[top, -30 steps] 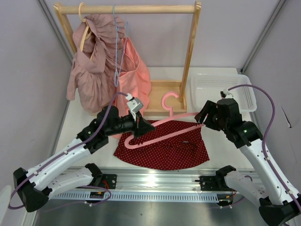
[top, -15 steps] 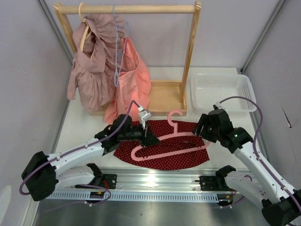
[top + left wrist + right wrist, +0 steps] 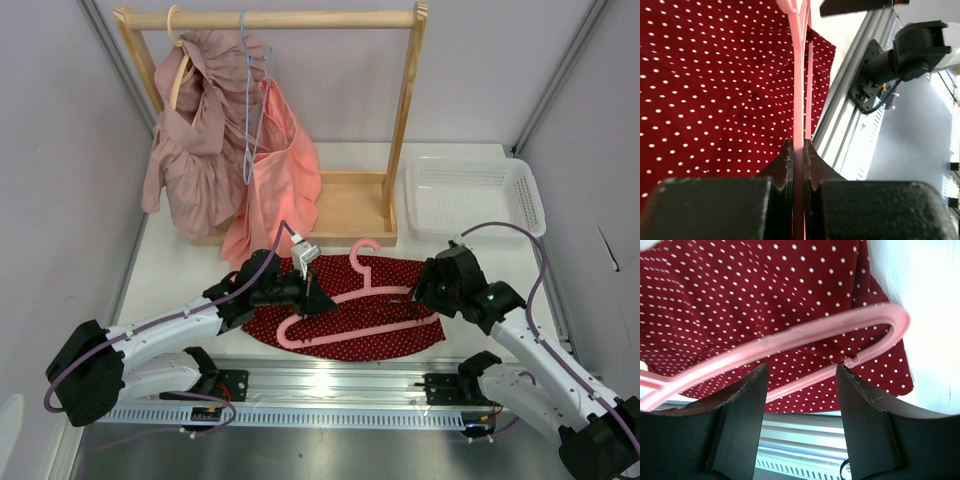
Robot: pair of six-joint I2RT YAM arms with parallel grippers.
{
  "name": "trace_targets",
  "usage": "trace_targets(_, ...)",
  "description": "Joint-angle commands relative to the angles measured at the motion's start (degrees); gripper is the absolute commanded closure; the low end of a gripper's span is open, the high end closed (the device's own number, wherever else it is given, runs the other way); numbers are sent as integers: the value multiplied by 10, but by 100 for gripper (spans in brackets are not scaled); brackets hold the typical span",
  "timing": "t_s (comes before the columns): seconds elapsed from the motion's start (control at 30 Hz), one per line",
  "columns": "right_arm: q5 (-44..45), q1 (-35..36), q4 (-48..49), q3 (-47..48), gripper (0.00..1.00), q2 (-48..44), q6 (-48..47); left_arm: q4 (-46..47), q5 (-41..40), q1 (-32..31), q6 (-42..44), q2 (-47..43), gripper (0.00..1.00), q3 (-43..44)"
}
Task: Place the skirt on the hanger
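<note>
The dark red polka-dot skirt (image 3: 350, 320) lies flat at the table's front middle; it fills the left wrist view (image 3: 715, 90) and the right wrist view (image 3: 765, 300). The pink hanger (image 3: 350, 312) lies low over it, hook (image 3: 362, 250) toward the rack. My left gripper (image 3: 308, 292) is shut on the hanger's left arm (image 3: 799, 125). My right gripper (image 3: 428, 292) is open, jaws wide, just above the hanger's right end (image 3: 890, 322), not holding it.
A wooden rack (image 3: 405, 110) stands at the back with a dusty-pink garment (image 3: 195, 150), a salmon garment (image 3: 285, 170) and a blue wire hanger (image 3: 248, 110). A white basket (image 3: 470, 195) sits back right. The metal rail (image 3: 330, 385) runs along the front edge.
Both arms have come down and toward the front, lowering the hanger onto the skirt. The right gripper still stands open at the hanger's right end.
</note>
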Motion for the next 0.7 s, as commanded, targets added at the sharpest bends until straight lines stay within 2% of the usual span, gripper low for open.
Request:
trace_targets(0.0, -1, 4, 23, -18, 39, -5, 12, 30, -27, 1, 16, 3, 100, -4)
trace_targets(0.37, -13, 5, 30, -35, 38, -33, 13, 21, -17, 1, 24, 8, 100, 1)
trace_targets(0.53, -21, 5, 24, -37, 34, -64, 7, 21, -15, 1, 28, 28, 100, 14)
trace_targets(0.67, -39, -18, 24, -45, 33, -76, 5, -33, -30, 1, 50, 34, 100, 38)
